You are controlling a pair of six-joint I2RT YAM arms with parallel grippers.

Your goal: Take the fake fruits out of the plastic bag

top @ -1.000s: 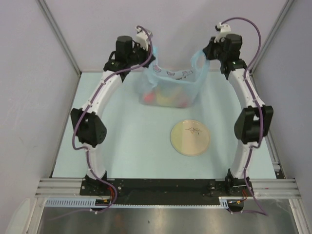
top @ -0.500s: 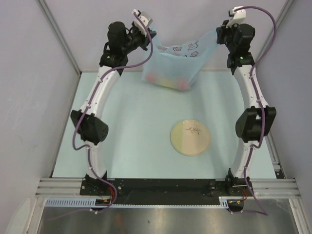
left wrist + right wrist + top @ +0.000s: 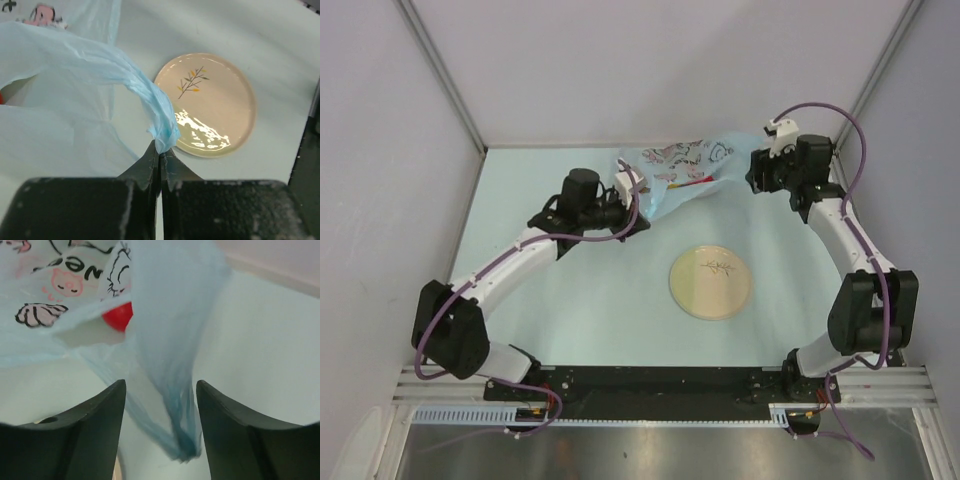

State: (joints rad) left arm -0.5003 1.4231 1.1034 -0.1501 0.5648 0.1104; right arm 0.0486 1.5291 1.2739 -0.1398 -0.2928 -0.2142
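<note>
The light blue plastic bag (image 3: 676, 165) lies slumped on the table at the back, its white printed patch facing up. My left gripper (image 3: 638, 197) is shut on a twisted loop handle (image 3: 159, 117) at the bag's left end. My right gripper (image 3: 754, 172) is open at the bag's right end, and the other handle (image 3: 172, 390) hangs loose and blurred between its fingers (image 3: 107, 405). Of the fake fruits, a red one (image 3: 120, 316) shows at the bag's mouth, and a red and yellow streak (image 3: 688, 181) shows in the open mouth. The other fruits are hidden inside.
A round tan plate (image 3: 710, 282) with a small sprig drawing lies in front of the bag, right of centre; it also shows beyond the left fingers as the plate (image 3: 210, 100). Grey walls close in the table at the back and sides.
The bag was held up, stretched between both grippers; now it is down on the table. The left arm swung down and nearer. The right gripper has opened and let its handle go.
</note>
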